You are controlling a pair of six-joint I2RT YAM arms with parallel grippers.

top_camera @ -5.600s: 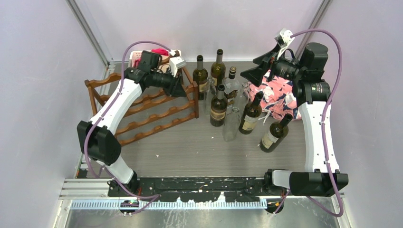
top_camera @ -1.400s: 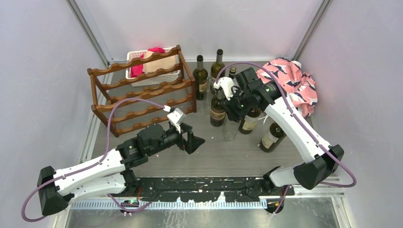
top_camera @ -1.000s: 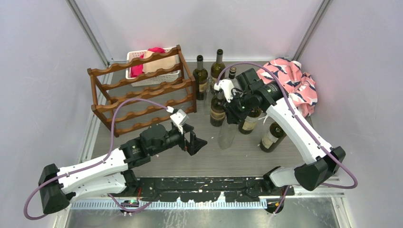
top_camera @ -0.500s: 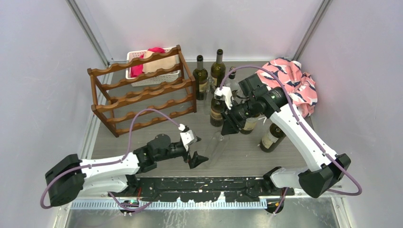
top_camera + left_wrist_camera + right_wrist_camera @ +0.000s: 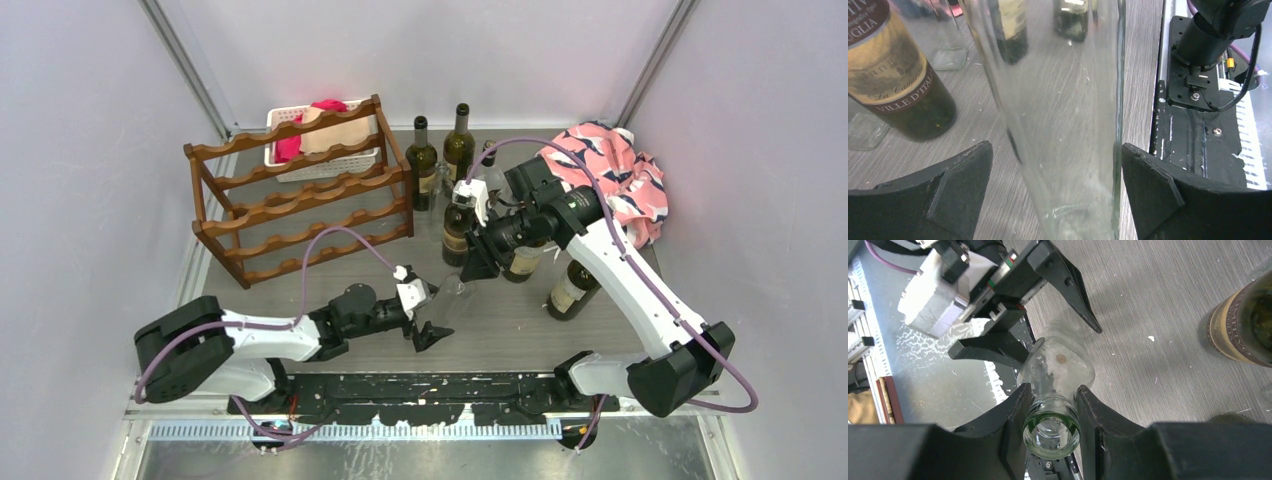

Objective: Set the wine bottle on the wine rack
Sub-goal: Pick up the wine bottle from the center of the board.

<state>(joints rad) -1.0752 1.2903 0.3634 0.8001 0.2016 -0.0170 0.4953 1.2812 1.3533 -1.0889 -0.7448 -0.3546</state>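
A clear glass wine bottle [image 5: 452, 297] leans steeply over the table front, base toward the arm bases. My right gripper [image 5: 478, 262] is shut on its neck; in the right wrist view the fingers [image 5: 1015, 410] clamp just below the open mouth [image 5: 1051, 432]. My left gripper [image 5: 428, 318] is open low at the bottle's base. In the left wrist view the glass body [image 5: 1063, 100] fills the gap, near the right finger [image 5: 1148, 180] and apart from the left one. The dark wooden wine rack [image 5: 310, 190] stands at the back left with nothing on it.
Several dark wine bottles [image 5: 457, 232] stand in a cluster right of the rack, one labelled bottle [image 5: 898, 85] close to my left fingers. A white basket [image 5: 290, 118] with pink cloth sits behind the rack. A floral cloth [image 5: 610, 180] lies back right.
My right gripper has tipped the clear bottle forward and down. My left arm has swung right and low, bringing its open jaws around the bottle's base.
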